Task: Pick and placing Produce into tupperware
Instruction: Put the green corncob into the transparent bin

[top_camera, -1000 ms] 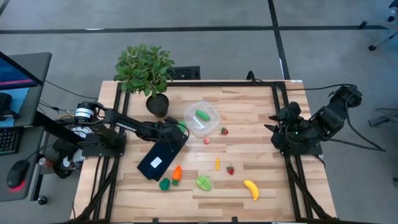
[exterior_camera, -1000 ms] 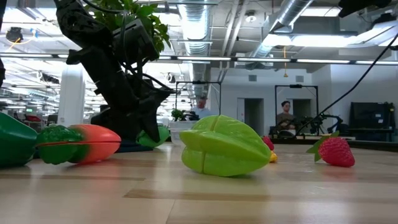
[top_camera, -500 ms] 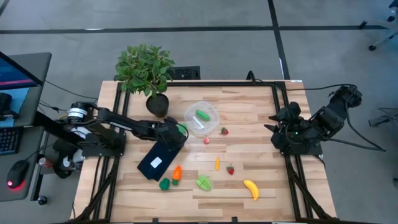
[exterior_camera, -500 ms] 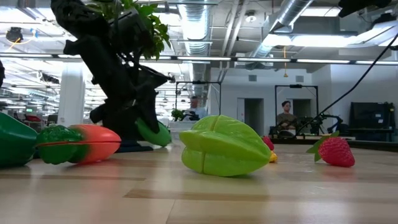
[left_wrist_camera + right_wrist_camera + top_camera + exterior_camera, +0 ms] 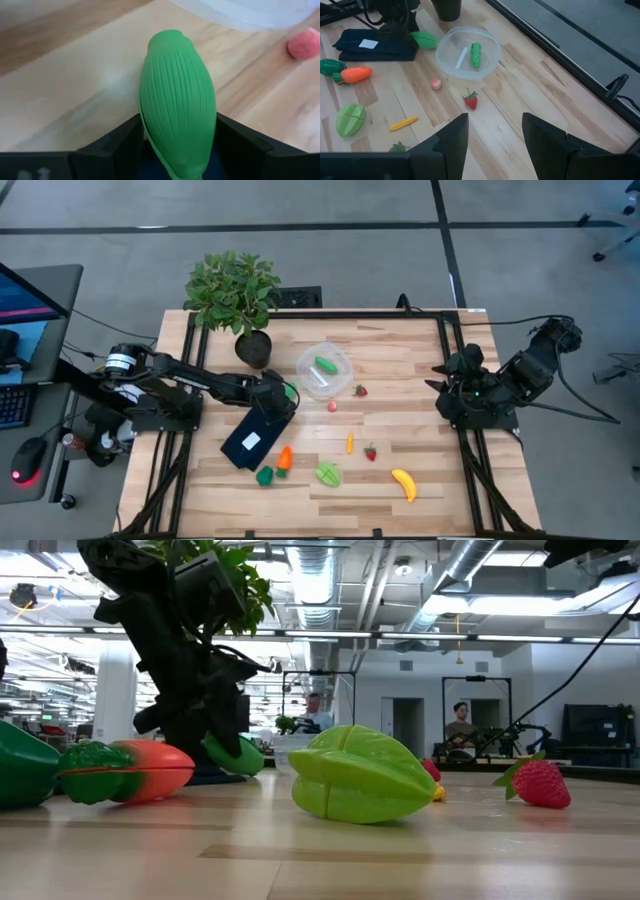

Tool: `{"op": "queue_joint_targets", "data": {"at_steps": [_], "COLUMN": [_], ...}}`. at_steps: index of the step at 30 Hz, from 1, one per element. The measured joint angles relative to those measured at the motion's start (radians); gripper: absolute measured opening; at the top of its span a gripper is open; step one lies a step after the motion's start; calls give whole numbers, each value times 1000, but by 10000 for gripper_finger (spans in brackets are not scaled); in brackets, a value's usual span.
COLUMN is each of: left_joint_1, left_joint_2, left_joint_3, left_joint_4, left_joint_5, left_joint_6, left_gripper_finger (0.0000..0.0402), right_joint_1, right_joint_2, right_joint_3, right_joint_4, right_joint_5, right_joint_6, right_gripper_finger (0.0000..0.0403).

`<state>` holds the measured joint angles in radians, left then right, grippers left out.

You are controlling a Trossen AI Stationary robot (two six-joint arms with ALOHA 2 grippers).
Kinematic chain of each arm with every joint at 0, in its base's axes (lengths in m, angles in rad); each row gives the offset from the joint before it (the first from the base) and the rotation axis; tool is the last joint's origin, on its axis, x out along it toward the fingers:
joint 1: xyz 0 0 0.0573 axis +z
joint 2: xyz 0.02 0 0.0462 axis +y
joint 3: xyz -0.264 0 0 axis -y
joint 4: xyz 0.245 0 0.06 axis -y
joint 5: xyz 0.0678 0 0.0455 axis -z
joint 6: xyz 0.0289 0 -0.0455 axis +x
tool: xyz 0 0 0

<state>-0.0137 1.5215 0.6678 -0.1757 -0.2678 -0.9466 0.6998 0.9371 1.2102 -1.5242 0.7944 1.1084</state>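
Observation:
My left gripper (image 5: 282, 391) is shut on a green ribbed oblong piece (image 5: 176, 95) just left of the round clear tupperware (image 5: 325, 371), over the far end of the dark flat rectangle (image 5: 255, 433). The tupperware stands on the table with another green piece (image 5: 476, 53) inside it. On the bare wood lie two strawberries (image 5: 360, 391) (image 5: 370, 452), a banana (image 5: 403, 484), a carrot (image 5: 285, 458), a green starfruit-like piece (image 5: 327, 473), a dark green piece (image 5: 264, 476) and a small yellow piece (image 5: 349, 443). My right gripper (image 5: 492, 145) waits open at the table's right edge. My left gripper pinches the green oblong piece between its two fingers (image 5: 122, 140), which sit on the two long sides of its near end (image 5: 200, 147). The piece lies along the fingers and sticks out past them. The arm comes from the table's left, slanting down, and the piece (image 5: 232, 753) hangs tilted, low over the table.
A potted leafy plant (image 5: 235, 292) stands at the far left, behind the tupperware. A small pink piece (image 5: 331, 407) lies near the tupperware. Black frame rails (image 5: 448, 360) run along the left and right sides. People show in the room beyond the table.
My left arm has turned and shifted slightly toward the table's left, carrying the green oblong piece with it. The piece has stayed low over the table. The other produce and the tupperware have stayed put.

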Motion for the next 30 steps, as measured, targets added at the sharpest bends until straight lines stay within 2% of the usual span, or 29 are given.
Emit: {"op": "queue_joint_targets", "data": {"at_steps": [6,19,27,30], "left_joint_1": [-22,-54,-54,-54], "left_joint_2": [0,0,0,0], "left_joint_3": [0,2,38,42], "left_joint_4": [0,11,10,9], "left_joint_5": [47,50,46,47], "left_joint_6": [0,-8,30,35], "left_gripper_finger": [217,216,177,173], "right_joint_1": [0,0,0,0], "right_joint_2": [0,0,0,0], "right_joint_3": [0,0,0,0], "right_joint_4": [0,2,14,15], "right_joint_5": [0,0,0,0], "right_joint_6": [0,0,0,0], "right_gripper_finger": [177,177,177,177]}}
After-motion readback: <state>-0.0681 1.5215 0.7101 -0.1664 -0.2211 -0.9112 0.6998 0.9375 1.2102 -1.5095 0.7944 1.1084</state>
